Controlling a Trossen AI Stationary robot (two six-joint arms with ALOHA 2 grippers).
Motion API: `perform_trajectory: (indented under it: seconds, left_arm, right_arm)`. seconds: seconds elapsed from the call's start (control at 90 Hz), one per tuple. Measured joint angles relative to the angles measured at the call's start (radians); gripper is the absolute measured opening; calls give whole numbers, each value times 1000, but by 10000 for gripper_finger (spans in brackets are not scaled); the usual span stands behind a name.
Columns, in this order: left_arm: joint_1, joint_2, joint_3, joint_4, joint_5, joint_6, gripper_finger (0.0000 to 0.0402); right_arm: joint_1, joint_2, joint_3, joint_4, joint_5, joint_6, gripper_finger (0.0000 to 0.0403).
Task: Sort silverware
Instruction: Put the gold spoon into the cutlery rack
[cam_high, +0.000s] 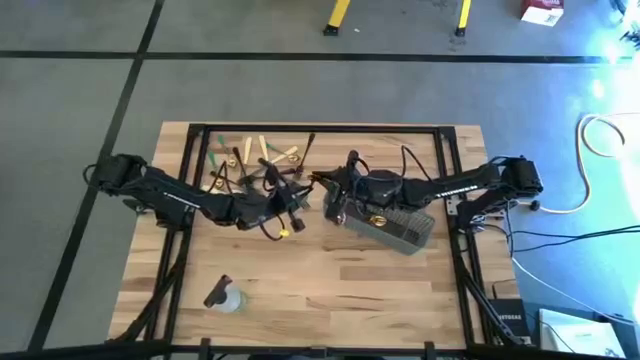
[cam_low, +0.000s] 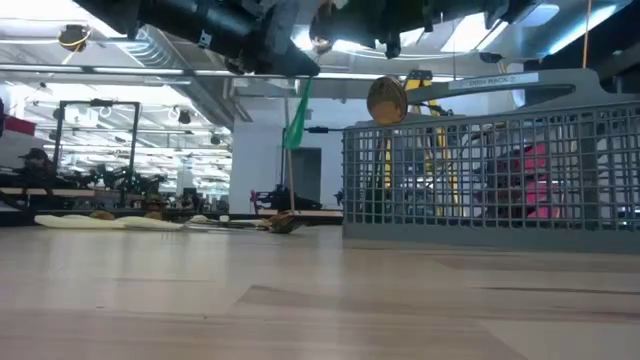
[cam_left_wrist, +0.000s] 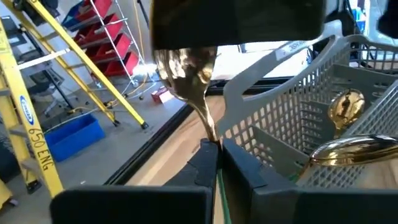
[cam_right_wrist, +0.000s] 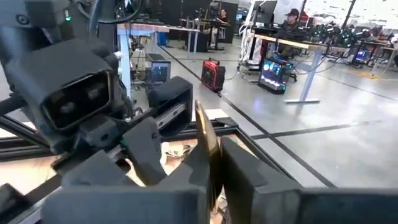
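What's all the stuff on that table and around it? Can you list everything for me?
Loose silverware: several, tan/gold, black, some green, scattered at the table's far left.
Gold spoon: one, held between both grippers.
Gold spoons in basket: two showing.
Basket: one, grey mesh, centre-right.
Small bottle: one, clear, lying near the front left.
Table: one, pale wood.
Ladder: yellow, in the room beyond.
Left gripper: shut on the spoon's handle.
Right gripper: shut on the same spoon, beside the basket.

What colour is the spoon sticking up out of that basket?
Shiny gold spoon in the grey basket; clearest in the left wrist view.
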Motion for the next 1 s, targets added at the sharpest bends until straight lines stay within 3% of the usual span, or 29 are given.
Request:
perform_trajectory:
  seconds: [0.244, 0.5, 0.722, 1.0]
  left_arm:
    - [0, -6, 0, -8, -6, 8, 16]
    - [2, -78, 0, -35, -7, -1, 122]
    - [23, -143, 0, -112, -18, -22, 222]
    - [56, -149, 0, -237, 6, -149, 248]
  right_arm:
    - [0, -3, 1, -17, 2, -17, 1]
    - [9, -34, 3, -62, -9, -36, 0]
    - [10, -152, 2, -195, -13, -117, 0]
    - [28, -331, 2, -410, 26, -179, 0]
